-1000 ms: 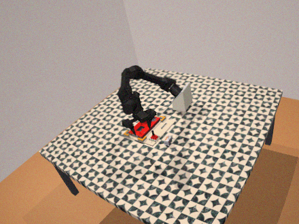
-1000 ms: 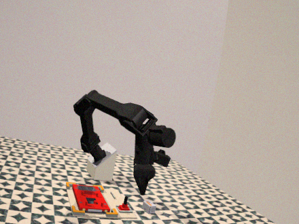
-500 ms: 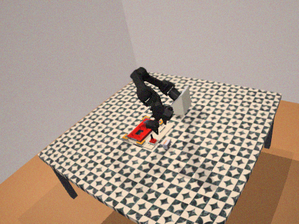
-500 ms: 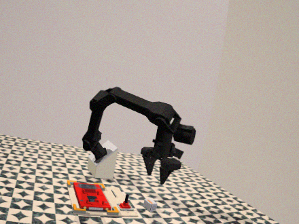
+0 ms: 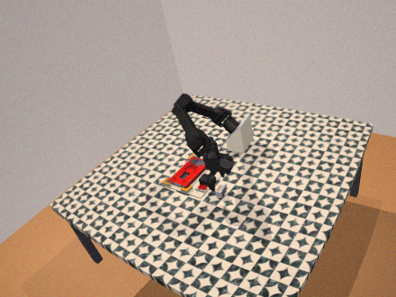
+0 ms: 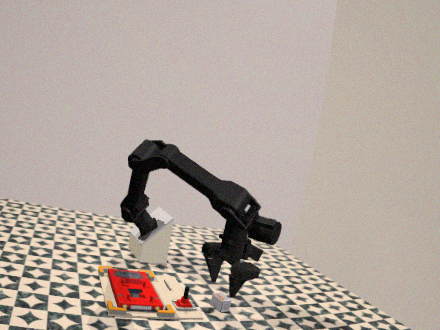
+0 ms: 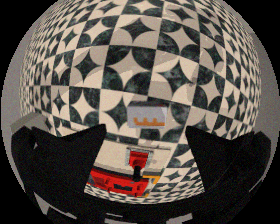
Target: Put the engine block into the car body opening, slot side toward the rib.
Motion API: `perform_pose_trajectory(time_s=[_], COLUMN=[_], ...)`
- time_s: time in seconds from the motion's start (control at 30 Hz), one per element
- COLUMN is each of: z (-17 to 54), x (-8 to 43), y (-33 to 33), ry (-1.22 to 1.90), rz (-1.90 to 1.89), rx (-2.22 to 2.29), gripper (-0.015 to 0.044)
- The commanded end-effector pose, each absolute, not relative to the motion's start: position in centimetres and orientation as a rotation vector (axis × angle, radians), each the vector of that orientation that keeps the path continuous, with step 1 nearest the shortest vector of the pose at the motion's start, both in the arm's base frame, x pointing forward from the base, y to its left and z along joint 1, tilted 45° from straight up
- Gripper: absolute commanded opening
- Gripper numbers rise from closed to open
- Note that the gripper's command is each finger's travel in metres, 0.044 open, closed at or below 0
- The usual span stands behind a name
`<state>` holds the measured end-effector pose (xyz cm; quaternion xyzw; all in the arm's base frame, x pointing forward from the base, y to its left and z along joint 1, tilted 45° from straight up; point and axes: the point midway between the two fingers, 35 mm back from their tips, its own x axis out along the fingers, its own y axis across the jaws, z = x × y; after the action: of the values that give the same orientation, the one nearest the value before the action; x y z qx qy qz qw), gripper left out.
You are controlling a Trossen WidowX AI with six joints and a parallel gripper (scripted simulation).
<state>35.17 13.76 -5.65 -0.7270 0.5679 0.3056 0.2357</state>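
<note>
The engine block (image 5: 220, 190) (image 6: 221, 302) (image 7: 147, 115) is a small grey block with orange marks on top. It lies on the table just off the cream board's edge. Its slot side cannot be made out. The red car body (image 5: 179, 181) (image 6: 151, 298) (image 7: 102, 181) lies flat on the board between orange corner brackets. Its dark opening (image 5: 184, 175) (image 6: 135, 293) (image 7: 122, 187) shows near the middle; the rib is too small to tell. My gripper (image 5: 218, 179) (image 6: 224, 288) (image 7: 146, 130) is open and empty, a little above the engine block, with the fingers to either side.
The cream board (image 6: 192, 315) (image 7: 112, 152) also bears a small red piece (image 5: 202, 187) (image 6: 184, 303) (image 7: 138, 159) with an upright black post, between the car body and the engine block. A pale box (image 5: 240, 138) (image 6: 152, 248) stands at the arm's base, behind the board.
</note>
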Motion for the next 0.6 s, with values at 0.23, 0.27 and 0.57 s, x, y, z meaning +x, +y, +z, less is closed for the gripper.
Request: perform_pose_trajectory(time_s=[0.23,0.27,0.57], z=[-7.1,-7.3,-8.3], x=[35.4,35.5,35.7], y=[12.8,12.7,11.7], ry=[1.544,1.544,1.545], rz=[0.840,0.839,0.839], rx=[-2.013,-2.013,-2.013], gripper=[0.0440,0.0440,0.0440])
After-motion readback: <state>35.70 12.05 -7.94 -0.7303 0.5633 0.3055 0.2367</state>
